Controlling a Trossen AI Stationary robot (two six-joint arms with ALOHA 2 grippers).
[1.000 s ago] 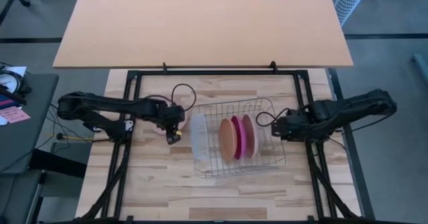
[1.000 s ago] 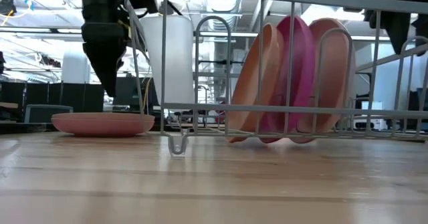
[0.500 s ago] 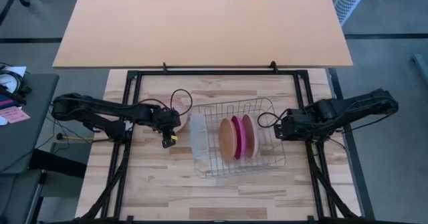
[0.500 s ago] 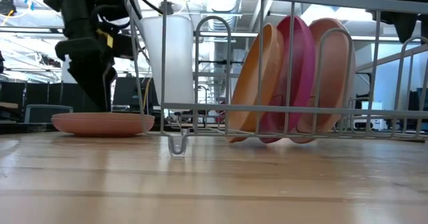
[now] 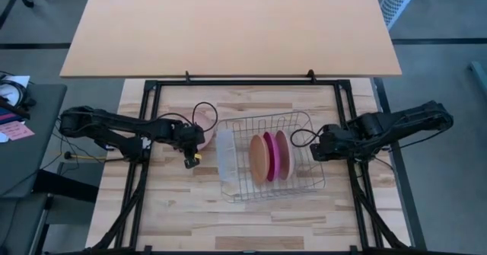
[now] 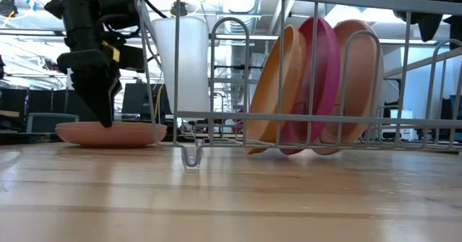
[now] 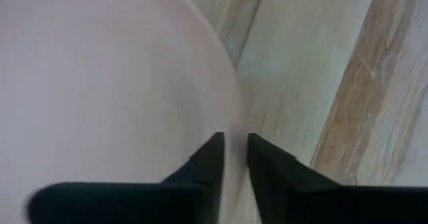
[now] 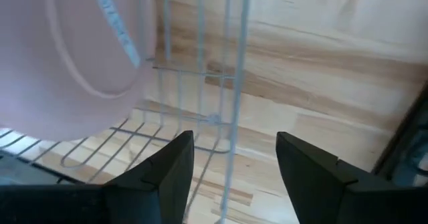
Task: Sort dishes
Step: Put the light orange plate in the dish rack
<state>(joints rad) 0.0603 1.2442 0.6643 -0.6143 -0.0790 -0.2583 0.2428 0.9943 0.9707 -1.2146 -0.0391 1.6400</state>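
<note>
A pale pink plate (image 5: 204,136) lies flat on the table, left of the wire rack (image 5: 304,180); it also shows in the low view (image 6: 137,134). My left gripper (image 5: 193,150) is down at its rim and shut on it. Three plates stand on edge in the rack: orange-tan (image 5: 258,157), magenta (image 5: 269,156) and pale pink (image 5: 283,154). My right gripper (image 8: 234,150) hangs open above the rack's right side, holding nothing. My left gripper pinches the plate's rim (image 7: 234,127) between its two fingers, one finger (image 7: 208,158) over the plate's inside and the other outside it. The fingers come from above, pointing steeply down, at the plate's near left side. The plate lies flat on the table.
A translucent white tray (image 5: 227,153) stands upright at the rack's left end, close to the held plate. The black frame rails (image 5: 149,110) border the tabletop. Bare wood lies in front of the rack (image 6: 231,199).
My left gripper has come down and a little toward the table's left edge, from above the pale pink plate onto its rim. The plate has stayed flat where it was.
</note>
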